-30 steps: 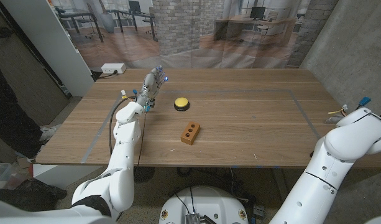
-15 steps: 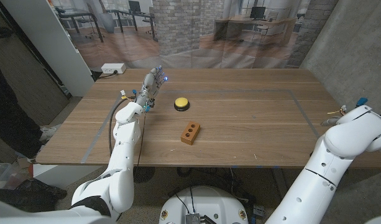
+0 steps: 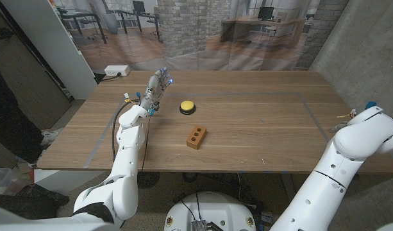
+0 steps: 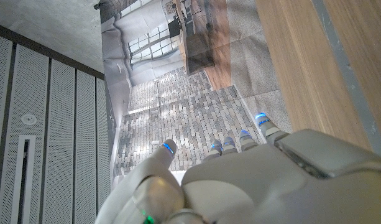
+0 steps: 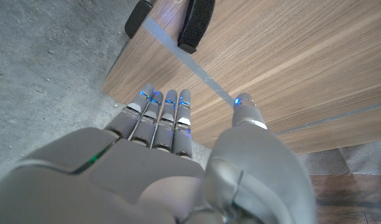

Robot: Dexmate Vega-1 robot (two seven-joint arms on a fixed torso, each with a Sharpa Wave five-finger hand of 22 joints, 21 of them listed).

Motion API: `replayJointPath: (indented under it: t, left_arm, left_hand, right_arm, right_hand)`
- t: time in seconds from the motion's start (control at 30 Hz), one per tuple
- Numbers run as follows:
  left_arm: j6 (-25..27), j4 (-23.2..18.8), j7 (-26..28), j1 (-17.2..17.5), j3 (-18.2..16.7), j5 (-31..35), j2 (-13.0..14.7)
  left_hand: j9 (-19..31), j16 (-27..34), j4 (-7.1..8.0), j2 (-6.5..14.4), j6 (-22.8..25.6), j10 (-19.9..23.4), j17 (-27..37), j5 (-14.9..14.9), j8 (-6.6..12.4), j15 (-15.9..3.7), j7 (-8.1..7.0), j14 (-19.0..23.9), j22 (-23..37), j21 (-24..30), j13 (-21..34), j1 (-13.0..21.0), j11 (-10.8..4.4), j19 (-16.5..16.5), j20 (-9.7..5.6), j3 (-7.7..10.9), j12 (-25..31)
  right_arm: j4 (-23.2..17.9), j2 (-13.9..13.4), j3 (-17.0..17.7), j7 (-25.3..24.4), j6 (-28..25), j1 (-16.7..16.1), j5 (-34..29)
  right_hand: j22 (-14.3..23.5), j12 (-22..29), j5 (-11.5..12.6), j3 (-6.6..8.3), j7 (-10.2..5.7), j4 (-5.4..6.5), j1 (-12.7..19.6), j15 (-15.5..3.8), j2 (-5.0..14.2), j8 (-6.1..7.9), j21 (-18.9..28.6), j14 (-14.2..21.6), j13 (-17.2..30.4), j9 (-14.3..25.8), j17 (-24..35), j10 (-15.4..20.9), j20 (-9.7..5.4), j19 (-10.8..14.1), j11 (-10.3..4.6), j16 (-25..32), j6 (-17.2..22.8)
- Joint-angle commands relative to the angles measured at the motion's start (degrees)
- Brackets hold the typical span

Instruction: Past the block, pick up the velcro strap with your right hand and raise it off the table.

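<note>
Nearest, in the right wrist view: right hand (image 5: 178,168) across the table's edge, fingertips over the wood, holding nothing, fingers (image 5: 165,118) straight and side by side, thumb set apart. Below and beyond the fingertips, the wooden table (image 5: 289,68), crossed by a grey tape line (image 5: 196,70). Farther ahead of the fingertips, well apart from them, the black velcro strap (image 5: 197,23) lying on the wood past the tape line, long axis running roughly the way the fingers point. Beside it, at the table's edge, a second dark piece (image 5: 138,18); part of the same strap or not, cannot tell.

In the head view: right hand (image 3: 366,106) barely peeking past its own arm at the table's right edge, clearly the nearer hand to the strap. Wooden block (image 3: 196,136) far off toward the table's middle. Beyond that, a yellow button (image 3: 188,106), then the left hand (image 3: 156,88), raised, fingers straight, gripping nothing.

Likely need: a forward reach over the table, then closing across the strap's width.
</note>
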Motion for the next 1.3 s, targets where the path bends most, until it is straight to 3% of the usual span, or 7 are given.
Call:
replayJointPath:
  t: [0.03, 0.53, 1.03, 1.3]
  left_arm:
    - [0.05, -0.45, 0.03, 0.15, 0.26, -0.04, 0.0]
    - [0.39, -1.26, 0.27, 0.53, 0.41, -0.11, -0.02]
    - [0.41, -1.51, 0.16, 0.71, 0.44, -0.37, 0.09]
    - [0.4, -1.56, 0.11, 0.78, 0.48, -0.4, 0.14]
  left_hand:
    - [0.14, 0.36, 0.05, 2.94, -3.52, -3.76, 0.18, 0.12, 0.23, 0.14, -0.05, -6.29, 0.22, -0.16, 0.11, -0.52, 0.17, 0.18, 0.19, -0.13, 0.22]
    - [0.14, 0.39, 0.1, 2.81, -3.44, -3.68, 0.19, 0.17, 0.23, 0.08, -0.03, -6.17, 0.23, -0.26, 0.11, -0.71, 0.22, 0.37, 0.13, -0.31, 0.23]
    - [0.14, 0.37, 0.14, 2.72, -3.43, -3.62, 0.19, 0.25, 0.2, 0.09, -0.01, -6.16, 0.23, -0.42, 0.1, -0.91, 0.14, 0.46, 0.12, -0.49, 0.22]
    - [0.14, 0.36, 0.13, 2.67, -3.43, -3.66, 0.19, 0.3, 0.19, 0.15, -0.07, -6.16, 0.23, -0.51, 0.1, -0.97, 0.2, 0.47, 0.09, -0.58, 0.2]
  right_arm:
    - [0.7, -0.01, 0.86, 2.46, 0.31, 1.11, -1.11]
    - [1.68, -0.01, 1.02, 3.97, 0.64, 1.66, -2.33]
    - [3.49, -0.01, 1.98, 9.04, 0.63, 4.02, -5.97]
    - [3.75, -0.01, 2.1, 9.32, 0.7, 4.09, -6.27]
  right_hand:
    - [0.12, 0.02, 0.74, -0.36, 0.02, -0.16, 1.56, -0.02, -0.19, 0.05, 0.01, 0.86, 0.17, 0.21, 0.08, 1.3, -5.01, 0.67, -0.02, -0.23, 1.23]
    - [0.24, 0.44, 2.24, -1.04, -0.34, 0.2, 4.08, -0.98, -0.97, 0.34, 0.18, 4.31, 0.39, 0.34, 0.32, 4.06, -5.82, 1.71, -0.17, 0.45, 4.06]
    - [0.29, 0.48, 2.81, -1.79, -0.1, 0.82, 3.91, -0.85, -1.43, 0.1, 0.15, 4.81, 0.5, 0.4, 0.53, 4.89, -5.57, 1.82, 0.01, 0.41, 4.34]
    - [0.32, 0.58, 3.31, -2.18, -0.18, 1.23, 3.87, -1.08, -1.35, 0.15, 0.13, 5.79, 0.58, 0.44, 0.7, 5.68, -5.72, 1.92, 0.16, 0.65, 5.11]
